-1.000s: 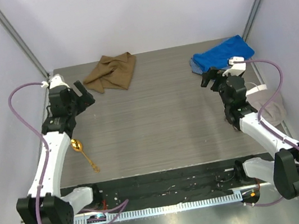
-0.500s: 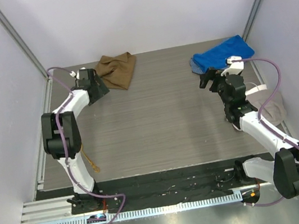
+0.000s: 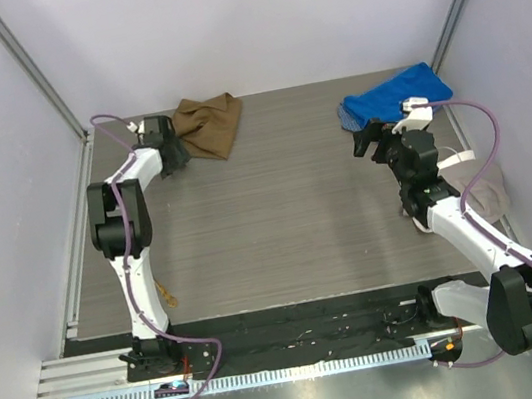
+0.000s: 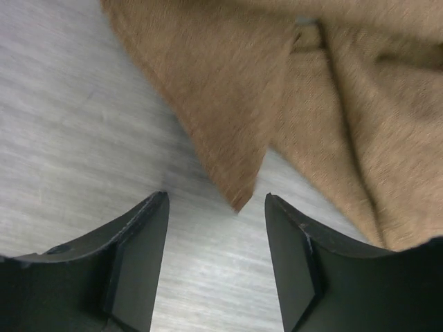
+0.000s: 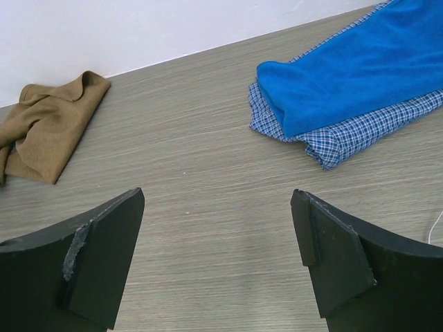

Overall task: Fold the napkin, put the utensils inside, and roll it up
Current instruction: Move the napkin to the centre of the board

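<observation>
The tan-brown napkin [image 3: 210, 125] lies crumpled at the back left of the table. My left gripper [image 3: 178, 155] reaches its near-left edge. In the left wrist view a pointed corner of the napkin [image 4: 228, 104] ends just ahead of the gap between the fingers, and the left gripper [image 4: 217, 200] is open with only bare table between them. Of the gold spoon, only a bit of the handle [image 3: 168, 296] shows beside the left arm's lower link. My right gripper [image 3: 370, 137] hovers wide open over the table right of centre, holding nothing, with the napkin [image 5: 48, 128] far off to its left.
A blue cloth [image 3: 396, 96] on a checked cloth [image 5: 346, 135] lies at the back right, just beyond the right gripper. A beige-and-white cap-like item [image 3: 479, 188] sits by the right wall. Walls close in the table at the back and on both sides.
The left arm has swung from the left side out to the napkin's edge. Its jaws have narrowed. The arm now covers most of the spoon. The right arm has not moved.
</observation>
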Available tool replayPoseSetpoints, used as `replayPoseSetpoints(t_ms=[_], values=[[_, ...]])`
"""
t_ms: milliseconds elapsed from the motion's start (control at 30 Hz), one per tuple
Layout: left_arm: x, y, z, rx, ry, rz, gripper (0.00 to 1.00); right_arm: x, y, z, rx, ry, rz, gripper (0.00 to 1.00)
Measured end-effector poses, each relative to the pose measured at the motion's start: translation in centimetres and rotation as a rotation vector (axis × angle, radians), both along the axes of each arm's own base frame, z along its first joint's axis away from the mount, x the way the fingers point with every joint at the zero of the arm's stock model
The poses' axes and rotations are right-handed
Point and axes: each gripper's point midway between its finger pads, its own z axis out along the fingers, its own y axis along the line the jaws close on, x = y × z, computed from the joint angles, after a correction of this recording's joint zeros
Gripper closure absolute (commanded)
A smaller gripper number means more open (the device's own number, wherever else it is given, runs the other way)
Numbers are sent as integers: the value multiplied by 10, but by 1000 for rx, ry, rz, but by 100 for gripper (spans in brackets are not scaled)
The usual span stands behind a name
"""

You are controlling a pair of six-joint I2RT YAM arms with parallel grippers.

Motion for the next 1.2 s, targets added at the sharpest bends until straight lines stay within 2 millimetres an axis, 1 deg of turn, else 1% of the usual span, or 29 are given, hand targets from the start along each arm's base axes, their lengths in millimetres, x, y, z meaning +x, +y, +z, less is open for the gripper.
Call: replayPoseSetpoints(t_ms=[33, 133, 167, 233, 300, 367, 500, 567, 633, 700, 733, 800, 867, 933, 967, 1000, 1033, 1067, 1100, 1133, 1167, 1200], values=[[3, 1, 2, -5, -6, 1, 41, 0, 1, 0, 1, 0, 4, 4], [13, 4, 5, -9, -22, 7, 49, 0, 3, 2, 2, 1, 15, 4], [16, 4, 5, -12, -26, 7, 57, 0, 3, 2, 3, 3, 18, 4], [21, 4, 3, -16, -29, 7, 68, 0, 5, 4, 4, 4, 25, 4], [26, 4, -2, -20, -25, 0, 90, -1, 6, 5, 4, 6, 33, 5], [27, 3, -1, -25, -26, -9, 100, -1, 7, 6, 5, 10, 41, 6], [23, -3, -5, -57, -30, -40, 100, 1, 11, 10, 8, 15, 59, 8], [16, -10, -5, -81, -50, -58, 100, 6, 16, 14, 9, 20, 77, 9], [-6, -19, -6, -97, -37, -78, 100, 13, 25, 15, 9, 36, 101, 9], [-30, -35, -6, -113, -14, -110, 100, 18, 36, 13, 6, 52, 131, 9], [-43, -49, -5, -124, -11, -136, 100, 19, 45, 9, 4, 68, 150, 9], [-76, -83, -6, -147, 2, -202, 100, 22, 60, 3, 0, 92, 185, 9], [-110, -127, -6, -177, 21, -291, 100, 23, 71, -4, 0, 116, 208, 9], [-138, -173, -5, -206, 31, -387, 100, 22, 81, -15, 5, 148, 227, 10], [-152, -198, -4, -222, 36, -440, 98, 21, 84, -20, 10, 165, 232, 10], [-162, -218, -3, -235, 36, -481, 93, 20, 86, -24, 12, 178, 232, 10], [-176, -241, 0, -256, 37, -531, 86, 20, 87, -29, 14, 195, 231, 10], [-193, -267, 4, -276, 41, -592, 68, 19, 86, -34, 16, 212, 224, 10], [-201, -282, 7, -290, 40, -625, 59, 18, 85, -38, 17, 229, 216, 10], [-214, -303, 13, -311, 40, -675, 52, 17, 83, -42, 17, 244, 203, 10], [-226, -324, 20, -337, 34, -727, 40, 16, 81, -45, 14, 258, 190, 10], [-238, -344, 30, -369, 25, -771, 35, 15, 78, -48, 11, 270, 176, 10]])
